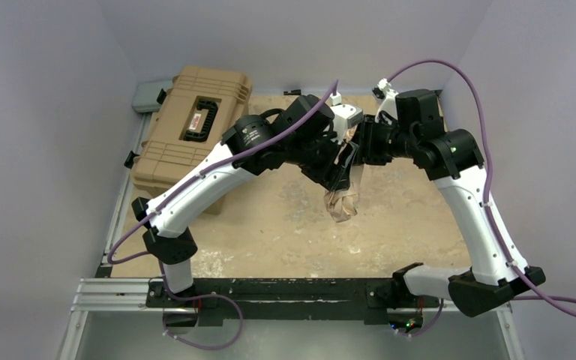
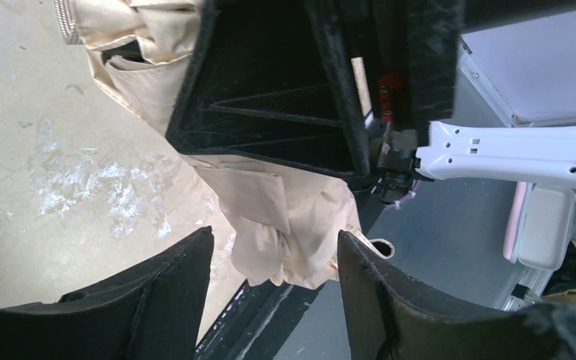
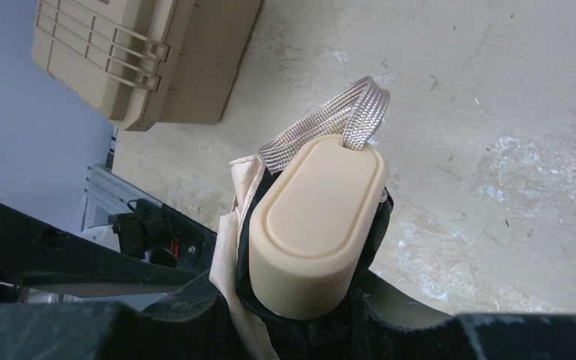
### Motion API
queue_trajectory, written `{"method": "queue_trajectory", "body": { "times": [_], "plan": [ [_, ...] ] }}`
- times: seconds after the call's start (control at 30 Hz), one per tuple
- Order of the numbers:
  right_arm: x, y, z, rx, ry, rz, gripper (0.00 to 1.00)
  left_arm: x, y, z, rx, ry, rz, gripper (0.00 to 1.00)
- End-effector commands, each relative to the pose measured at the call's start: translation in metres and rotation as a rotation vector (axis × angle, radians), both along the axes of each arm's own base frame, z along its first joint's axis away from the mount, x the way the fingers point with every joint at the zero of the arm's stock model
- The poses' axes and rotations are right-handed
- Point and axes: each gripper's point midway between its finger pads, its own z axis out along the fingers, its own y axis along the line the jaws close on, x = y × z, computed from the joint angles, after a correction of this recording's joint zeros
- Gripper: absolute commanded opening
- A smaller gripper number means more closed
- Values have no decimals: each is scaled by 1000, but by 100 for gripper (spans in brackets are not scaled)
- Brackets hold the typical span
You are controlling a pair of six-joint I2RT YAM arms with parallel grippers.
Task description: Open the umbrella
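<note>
Folded umbrella [image 1: 343, 196] hangs mid-air over the surface [image 1: 285, 225], between the arms. right tool [image 1: 365, 144] is clamped on the handle [image 3: 316, 225]; left tool [image 2: 274, 251] sits wide around the cloth [image 2: 285, 225]. Best bet: close left firmly, keep the handle steady, and pull straight along the shaft.

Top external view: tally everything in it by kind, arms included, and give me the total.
Robot arms: 2 (left, right)
Umbrella, beige, not yet open: 1
Tan hard case: 1
Grey-blue item behind the case: 1
Total: 5
</note>
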Motion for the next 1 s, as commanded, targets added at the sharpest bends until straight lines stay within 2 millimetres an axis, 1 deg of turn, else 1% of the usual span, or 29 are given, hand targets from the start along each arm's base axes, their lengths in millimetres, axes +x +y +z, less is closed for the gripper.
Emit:
{"method": "queue_trajectory", "body": {
  "times": [0.0,0.13,0.2,0.37,0.53,0.7,0.83,0.9,0.97],
  "plan": [
    [-5,9,37,68,-107,62,0,12,5,17,-17,-81,55,58],
    [-9,11,40,83,-109,79,0,20,6,22,-26,-114,92,53],
    [-10,12,40,87,-110,84,0,21,4,27,-38,-120,93,51],
    [-12,13,42,96,-111,90,0,22,1,30,-57,-116,103,47],
    [-13,13,42,97,-116,93,0,24,-3,27,-56,-109,106,37],
    [-12,13,43,97,-119,92,0,23,-4,23,-46,-97,104,37],
    [-11,14,42,99,-115,99,0,20,-7,19,-47,-75,94,33],
    [-12,15,40,99,-111,103,0,20,-9,20,-54,-74,94,31],
    [-12,15,39,98,-108,104,0,18,-11,23,-69,-74,87,31]
  ]
}}
